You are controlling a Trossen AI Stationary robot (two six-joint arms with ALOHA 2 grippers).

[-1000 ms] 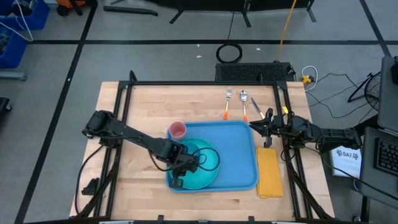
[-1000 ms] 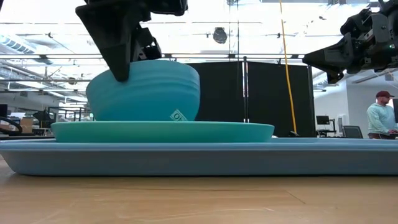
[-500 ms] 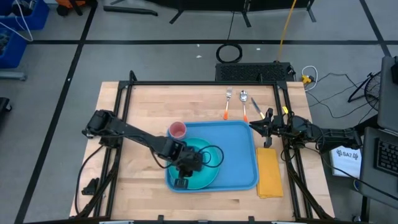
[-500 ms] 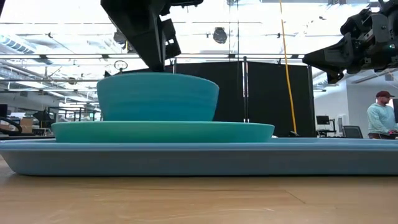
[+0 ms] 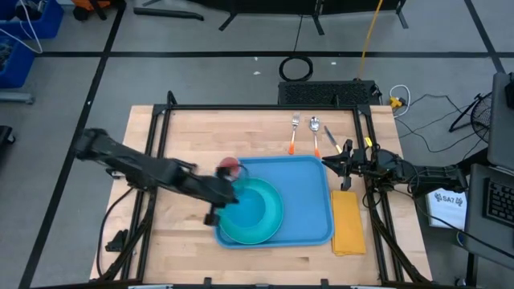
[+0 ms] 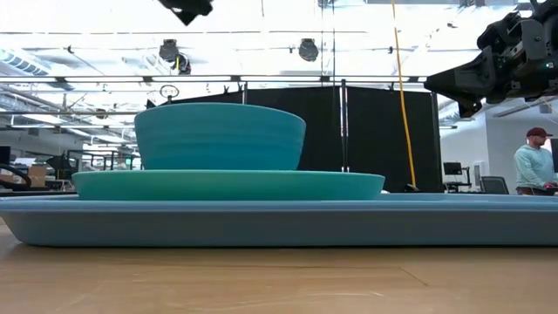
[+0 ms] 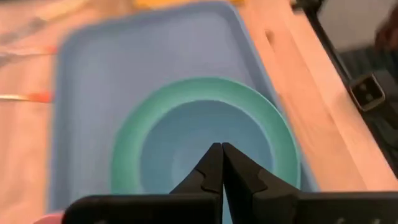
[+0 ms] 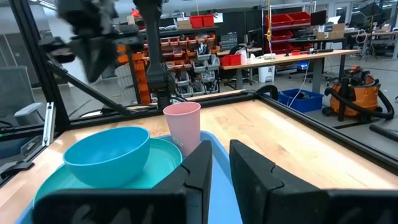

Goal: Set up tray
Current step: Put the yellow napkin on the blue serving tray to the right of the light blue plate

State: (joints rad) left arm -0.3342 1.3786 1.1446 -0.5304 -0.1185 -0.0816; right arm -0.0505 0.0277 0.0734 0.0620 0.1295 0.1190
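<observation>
Left pincer (image 5: 210, 218) is motion-blurred in the high view, at the tray's left edge; its wrist view shows the fingers (image 7: 219, 171) pressed together, holding nothing, above the bowl (image 7: 200, 146), and the cup (image 5: 230, 166) is partly hidden behind the arm. Wooden counter (image 5: 177, 249) w/ black frame rails, grey floor around; low view looks into a workshop w/ a person (image 6: 533, 163) at far right. Tray (image 5: 309, 197): large blue rectangle, rounded corners, raised rim, at counter centre, carrying a turquoise plate (image 5: 269, 226) w/ the bowl on it; right pincer (image 5: 328, 160), fingers narrowly apart and empty, sits just beside the tray's right rear corner.
</observation>
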